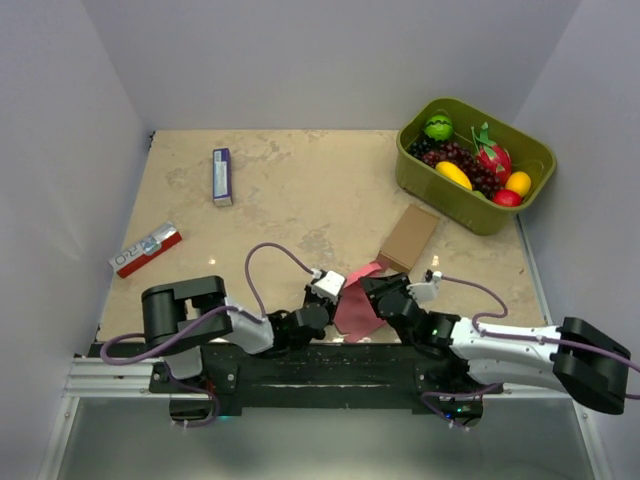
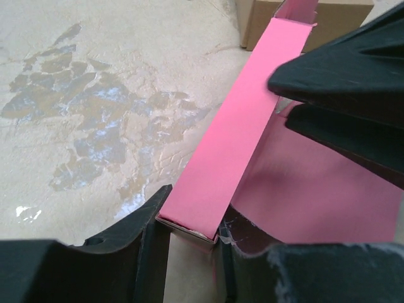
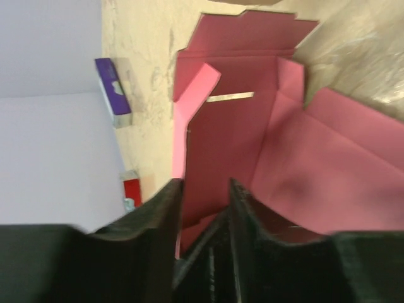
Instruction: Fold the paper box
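The paper box [image 1: 356, 306] lay near the front of the table [image 1: 300, 200] between both arms, its raised wall running straight away from the left gripper [image 2: 192, 218], which pinched its near end; the right gripper [image 3: 205, 192] straddled another edge, grip unclear.

You can read very little here. On the red-and-white packet [image 1: 146, 249] at the left side of the worktop [image 1: 300, 190], you see large letters that look like "RO", but they are too small to be sure. The purple-and-white box [image 1: 222, 176] carries print, but it is not readable.
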